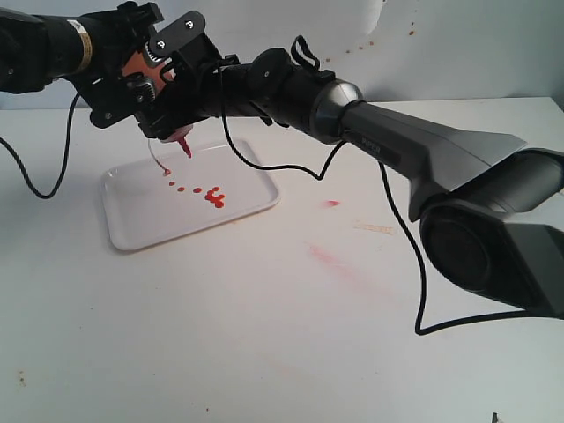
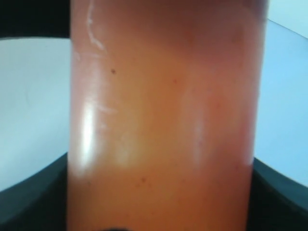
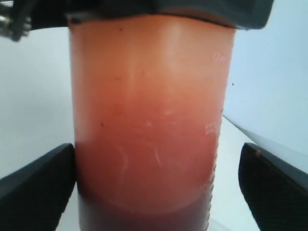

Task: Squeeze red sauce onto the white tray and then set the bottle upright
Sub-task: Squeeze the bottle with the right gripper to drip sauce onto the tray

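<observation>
The translucent orange-red plastic squeeze bottle (image 2: 163,125) between the matt black fingers (image 3: 33,192) of the right claw (image 3: 154,192) is glossy and finely scratched. Below the claw, the flat white plastic tray (image 1: 132,225) is smooth, its bright red sauce drops (image 1: 214,198) glossy, the white worktop (image 1: 264,335) matt.

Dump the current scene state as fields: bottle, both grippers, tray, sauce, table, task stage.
bottle: held in the air over the white tray, tipped, nozzle pointing down
left gripper: shut on the bottle
right gripper: around the bottle, gap visible at one finger
red sauce: row of drops ending in a bigger blob, on the tray
table: white, pinkish smears right of the tray
task stage: sauce is on the tray; bottle not yet upright
</observation>
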Tool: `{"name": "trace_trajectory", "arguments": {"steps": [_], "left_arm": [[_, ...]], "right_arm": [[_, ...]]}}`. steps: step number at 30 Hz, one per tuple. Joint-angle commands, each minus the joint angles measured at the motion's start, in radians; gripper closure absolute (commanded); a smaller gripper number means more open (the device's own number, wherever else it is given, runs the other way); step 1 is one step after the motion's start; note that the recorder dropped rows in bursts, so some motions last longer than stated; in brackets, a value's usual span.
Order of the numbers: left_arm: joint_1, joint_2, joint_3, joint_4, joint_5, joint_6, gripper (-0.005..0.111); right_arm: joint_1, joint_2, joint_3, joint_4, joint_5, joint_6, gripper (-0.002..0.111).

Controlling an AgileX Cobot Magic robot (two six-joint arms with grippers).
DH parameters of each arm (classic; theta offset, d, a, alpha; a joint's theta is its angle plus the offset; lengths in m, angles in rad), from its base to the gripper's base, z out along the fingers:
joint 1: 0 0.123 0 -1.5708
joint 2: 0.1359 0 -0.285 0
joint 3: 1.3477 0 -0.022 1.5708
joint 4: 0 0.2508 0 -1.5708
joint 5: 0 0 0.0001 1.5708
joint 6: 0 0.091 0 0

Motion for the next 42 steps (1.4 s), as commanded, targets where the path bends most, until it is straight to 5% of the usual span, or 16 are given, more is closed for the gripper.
{"name": "trace_trajectory", "arguments": {"steps": [1,5,11,28,32,37,42], "left_arm": [[0.000,-0.019,-0.005,-0.012,-0.002,-0.014,0.107],[0.000,-0.019,-0.005,-0.012,-0.004,-0.014,0.107],[0.000,-0.019,-0.005,-0.012,-0.004,-0.014,0.107],[0.000,-0.019,-0.005,-0.012,-0.004,-0.014,0.107],[0.000,-0.019,-0.005,-0.012,-0.004,-0.014,0.107],[0.000,-0.019,-0.005,-0.012,-0.004,-0.014,0.107],[0.000,-0.019,-0.005,-0.012,-0.004,-0.014,0.107]], "right_arm": [[0.005,-0.002,0.001,0.022,0.022,0.000,0.028],[0.005,-0.002,0.001,0.022,0.039,0.011,0.048],[0.005,-0.002,0.001,0.022,0.047,0.034,0.109],[0.003,-0.002,0.001,0.027,0.068,0.038,0.108],[0.003,-0.002,0.001,-0.002,0.130,-0.001,0.082],[0.003,-0.002,0.001,-0.063,0.107,0.001,0.006],[0.003,-0.002,0.001,-0.079,0.102,0.000,0.003]]}}
